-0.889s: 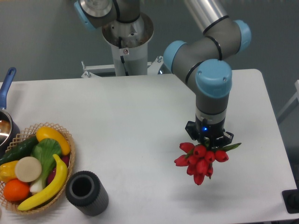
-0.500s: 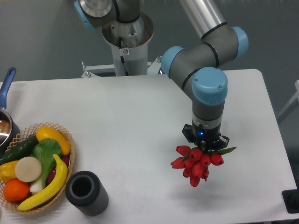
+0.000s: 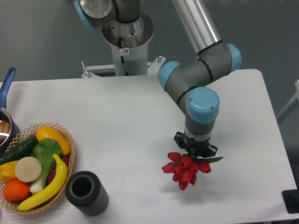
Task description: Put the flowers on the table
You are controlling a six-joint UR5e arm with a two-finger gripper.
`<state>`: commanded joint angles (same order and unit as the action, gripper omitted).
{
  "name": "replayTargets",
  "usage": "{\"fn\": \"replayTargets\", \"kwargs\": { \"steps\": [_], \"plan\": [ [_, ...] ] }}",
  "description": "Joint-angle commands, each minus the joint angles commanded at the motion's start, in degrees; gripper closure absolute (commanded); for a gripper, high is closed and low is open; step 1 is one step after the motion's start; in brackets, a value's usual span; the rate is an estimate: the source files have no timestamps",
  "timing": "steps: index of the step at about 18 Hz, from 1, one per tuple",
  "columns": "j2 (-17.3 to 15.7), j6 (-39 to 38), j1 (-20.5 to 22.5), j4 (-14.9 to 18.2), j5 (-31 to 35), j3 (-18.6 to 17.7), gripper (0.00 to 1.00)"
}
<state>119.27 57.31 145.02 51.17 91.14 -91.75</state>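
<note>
A bunch of red tulips (image 3: 183,169) with green leaves hangs head-down from my gripper (image 3: 195,152), which is shut on their stems. The flower heads are just above the white table (image 3: 121,121), right of its middle and toward the front edge; a faint shadow lies under them. I cannot tell whether the blooms touch the tabletop. The fingers are mostly hidden behind the wrist and the leaves.
A wicker basket (image 3: 65,156) of fruit and vegetables stands at the front left. A dark grey cylindrical vase (image 3: 85,192) stands beside it. A pot with a blue handle (image 3: 6,84) is at the left edge. The robot base (image 3: 126,37) is at the back.
The arm has carried the flowers to the left and slightly toward the front edge, lower over the table. The grip on the stems has not changed.
</note>
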Motion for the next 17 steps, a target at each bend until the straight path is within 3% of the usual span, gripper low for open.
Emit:
{"fn": "replayTargets", "kwargs": {
  "steps": [3,6,9,17],
  "plan": [
    [-0.6,0.5,0.1,-1.8,0.2,-2.4,0.0],
    [-1.8,0.4,0.1,-2.8,0.7,-2.6,0.0],
    [-5.3,0.8,1.5,-2.8,1.3,-4.4,0.0],
    [-7.4,9.8,2.5,-2.6,1.6,-4.1,0.0]
  ]
}}
